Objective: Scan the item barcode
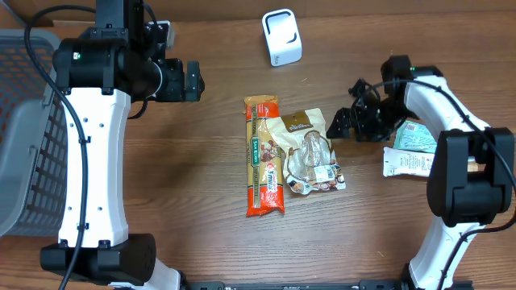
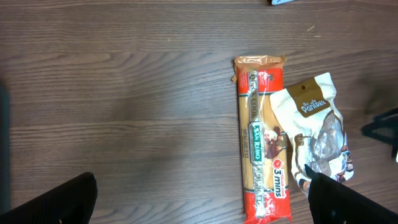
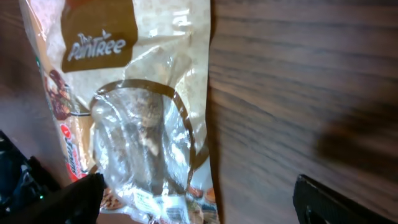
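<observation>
Overhead view: a dark, wood-grain table (image 1: pixel 177 201). At centre lies a long, narrow orange pasta packet (image 1: pixel 264 157), flat and glossy. Overlapping its right edge is a crinkled cream-and-brown snack bag (image 1: pixel 310 153) with a clear plastic window. A small, white, rounded scanner (image 1: pixel 281 37) stands at top centre, well apart from both. The left gripper (image 1: pixel 193 80), black, hangs at upper left, away from the packets. The right gripper (image 1: pixel 343 122) is just beside the bag's upper right corner. A grey mesh basket (image 1: pixel 24 129) fills the left edge. Flat teal-and-white packets (image 1: pixel 411 149) lie at right.

Left wrist view: the two black fingers (image 2: pixel 56 202) sit in the bottom corners, spread wide, holding nothing. The pasta packet and bag lie right of centre.

Right wrist view: the shiny, wrinkled bag fills the left half. The dark fingers (image 3: pixel 336 202) are spread wide at the bottom corners and grip nothing.
</observation>
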Controlling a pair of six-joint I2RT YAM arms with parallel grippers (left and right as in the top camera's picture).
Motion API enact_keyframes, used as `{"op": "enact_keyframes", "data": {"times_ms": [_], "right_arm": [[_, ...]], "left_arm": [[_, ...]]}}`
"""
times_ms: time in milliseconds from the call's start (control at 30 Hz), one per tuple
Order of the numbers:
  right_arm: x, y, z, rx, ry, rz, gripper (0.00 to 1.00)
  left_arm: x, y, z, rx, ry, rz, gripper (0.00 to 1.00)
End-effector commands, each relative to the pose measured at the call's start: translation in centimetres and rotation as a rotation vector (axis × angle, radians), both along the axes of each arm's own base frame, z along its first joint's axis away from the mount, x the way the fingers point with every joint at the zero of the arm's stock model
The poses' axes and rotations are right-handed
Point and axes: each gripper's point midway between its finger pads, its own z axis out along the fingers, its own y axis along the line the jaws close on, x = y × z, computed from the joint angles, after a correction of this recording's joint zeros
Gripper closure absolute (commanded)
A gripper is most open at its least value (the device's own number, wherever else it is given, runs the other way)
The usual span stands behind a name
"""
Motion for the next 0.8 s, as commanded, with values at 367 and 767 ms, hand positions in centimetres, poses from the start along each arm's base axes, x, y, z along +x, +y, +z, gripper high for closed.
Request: {"op": "enact_keyframes", "data": {"times_ms": [367,767], "right_arm": [[-4.3,3.1,-3.0,0.142,0.018,0.064,0.03],[-4.9,6.8,-3.9,0.143,0.019,0.072,0.33]], "left_arm": [[0.1,0.0,0.0,0.012,-0.004,-0.021,0.00],[0.1,0.0,0.0,0.012,-0.004,-0.021,0.00]]}}
